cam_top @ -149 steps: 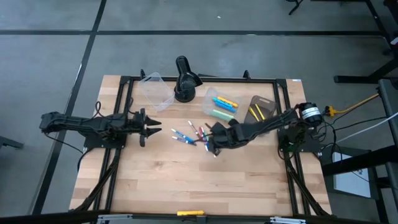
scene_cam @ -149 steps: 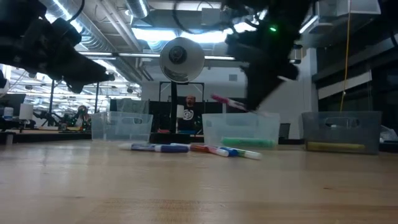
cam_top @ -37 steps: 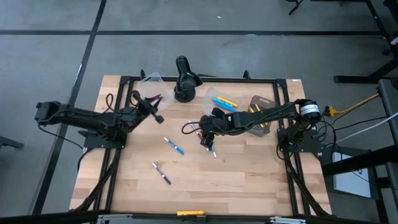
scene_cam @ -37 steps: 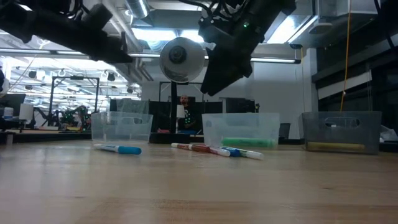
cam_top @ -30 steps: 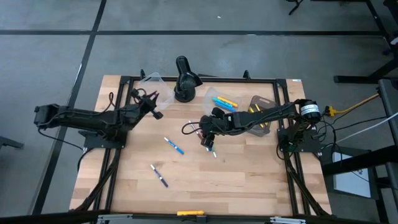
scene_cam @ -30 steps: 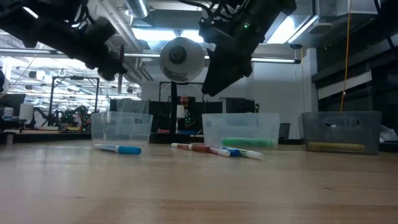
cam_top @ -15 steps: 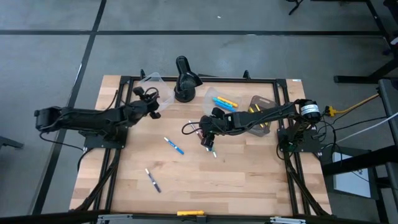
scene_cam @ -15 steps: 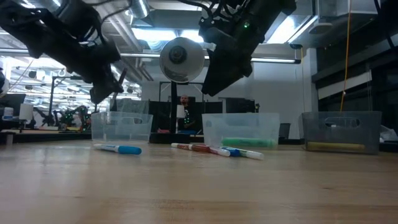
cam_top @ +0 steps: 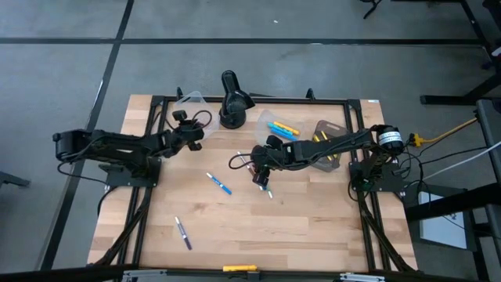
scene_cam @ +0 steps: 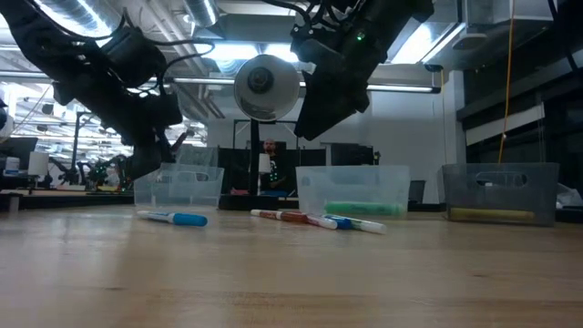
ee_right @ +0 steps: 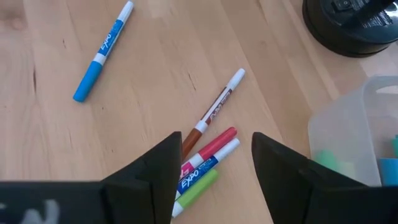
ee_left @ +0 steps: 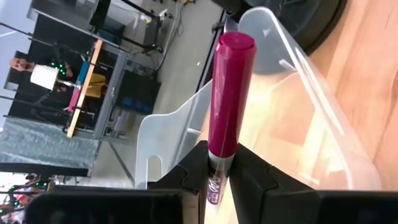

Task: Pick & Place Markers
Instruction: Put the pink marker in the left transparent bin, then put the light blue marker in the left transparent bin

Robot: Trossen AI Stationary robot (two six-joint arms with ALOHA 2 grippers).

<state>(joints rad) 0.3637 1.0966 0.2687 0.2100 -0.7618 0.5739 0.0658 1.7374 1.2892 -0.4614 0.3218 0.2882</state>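
A: What lies closest on the desk [cam_top: 297, 227]?

B: A purple marker [cam_top: 182, 233], alone near the front left. Further in, a blue marker [cam_top: 218, 182] lies by itself towards the middle.

A: And the right end effector [cam_top: 259, 174]?

B: It hangs just above a small cluster of markers [ee_right: 200, 168] at mid-desk, fingers partly open with nothing between them. Its wrist camera shows a brown marker [ee_right: 213, 111], a red one, a blue-labelled one and a green one under the gap.

A: The left end effector [cam_top: 186, 130]?

B: Raised over the back left, at the clear tub [cam_top: 193, 111]. It is closed on a magenta marker [ee_left: 227, 102], pinching the barrel low down so the capped end stands out past the fingertips [ee_left: 194, 167] towards the tub's rim.

A: Anything beyond that?

B: Next to that tub stands the black desk lamp [cam_top: 232, 100]. To its right a second clear tub [cam_top: 261, 129] holds blue, yellow and green markers, and a dark tub [cam_top: 329, 135] holds yellow ones.
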